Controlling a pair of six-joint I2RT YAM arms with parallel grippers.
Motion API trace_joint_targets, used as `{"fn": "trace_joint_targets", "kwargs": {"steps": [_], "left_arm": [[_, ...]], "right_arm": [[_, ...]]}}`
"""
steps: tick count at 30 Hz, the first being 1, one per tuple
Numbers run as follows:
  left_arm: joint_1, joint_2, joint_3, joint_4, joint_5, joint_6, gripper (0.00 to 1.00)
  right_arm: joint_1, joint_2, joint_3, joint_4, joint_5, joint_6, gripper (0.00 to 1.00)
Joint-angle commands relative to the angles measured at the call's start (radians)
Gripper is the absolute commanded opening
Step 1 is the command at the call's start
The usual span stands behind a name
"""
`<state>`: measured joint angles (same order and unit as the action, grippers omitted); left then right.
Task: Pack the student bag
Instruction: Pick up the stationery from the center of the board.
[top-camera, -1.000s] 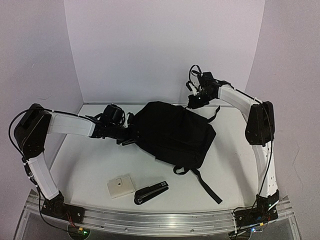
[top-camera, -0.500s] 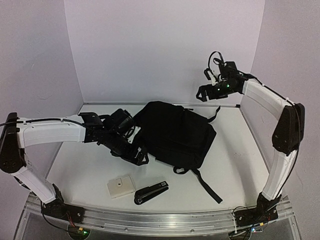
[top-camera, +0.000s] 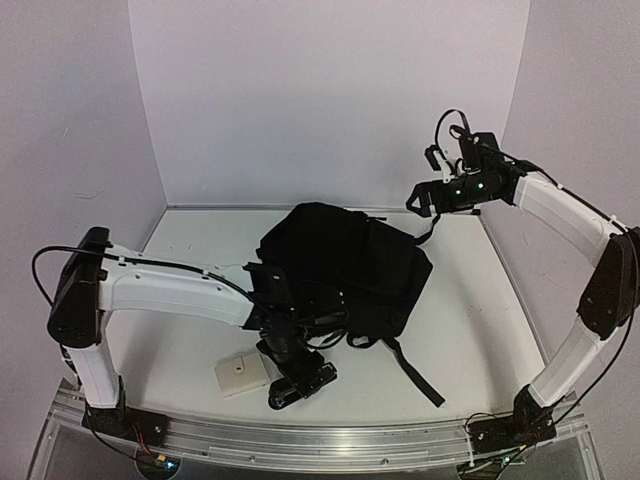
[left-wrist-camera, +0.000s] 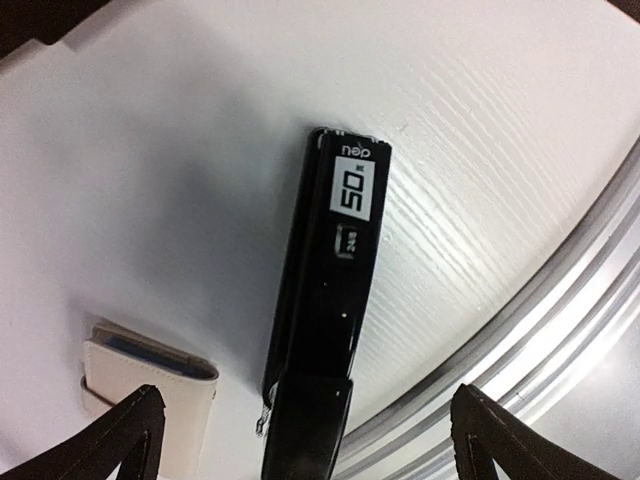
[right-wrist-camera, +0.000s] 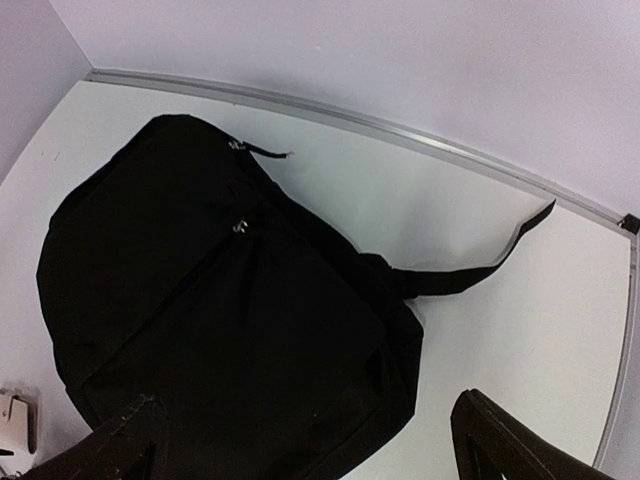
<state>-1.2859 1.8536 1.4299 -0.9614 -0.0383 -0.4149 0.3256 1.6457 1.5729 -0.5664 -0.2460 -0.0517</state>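
The student bag (top-camera: 350, 262) is a large black backpack lying flat mid-table, its straps trailing toward the front right; in the right wrist view the student bag (right-wrist-camera: 220, 300) fills the lower left, zipper pulls showing. My right gripper (top-camera: 425, 198) hangs open in the air above the bag's back right corner, nothing between its fingers (right-wrist-camera: 308, 425). My left gripper (top-camera: 292, 372) is open low over a black stapler (left-wrist-camera: 335, 290), whose rear end lies between the spread fingertips (left-wrist-camera: 305, 425); I see no contact. The stapler (top-camera: 322, 377) lies in front of the bag.
A small cream wallet (top-camera: 240, 373) lies just left of the stapler, and shows by my left finger. The aluminium rail (left-wrist-camera: 520, 330) at the table's front edge runs close to the stapler. A loose strap (right-wrist-camera: 470, 275) stretches toward the back wall.
The left arm swung from the bag's left side forward to above the stapler, jaws opening. The right gripper opened, let go near the bag's top and rose up and right.
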Motion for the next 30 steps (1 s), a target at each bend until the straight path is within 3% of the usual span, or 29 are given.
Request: {"fn": "trace_joint_targets", "kwargs": {"steps": [1, 9, 21, 30], "left_arm": [[-0.007, 0.111, 0.091, -0.055, -0.010, 0.032, 0.94], [-0.028, 0.273, 0.175, -0.078, -0.024, 0.025, 0.67], [-0.024, 0.318, 0.123, 0.014, 0.105, 0.012, 0.50], [0.012, 0.313, 0.131, -0.006, 0.108, -0.011, 0.25]], "right_arm": [[-0.004, -0.071, -0.039, 0.018, -0.013, -0.001, 0.98], [-0.005, -0.090, -0.053, 0.019, -0.030, -0.001, 0.98], [-0.004, -0.080, -0.065, 0.023, -0.075, 0.008, 0.98], [-0.004, -0.066, -0.070, 0.023, -0.111, 0.015, 0.98]]}}
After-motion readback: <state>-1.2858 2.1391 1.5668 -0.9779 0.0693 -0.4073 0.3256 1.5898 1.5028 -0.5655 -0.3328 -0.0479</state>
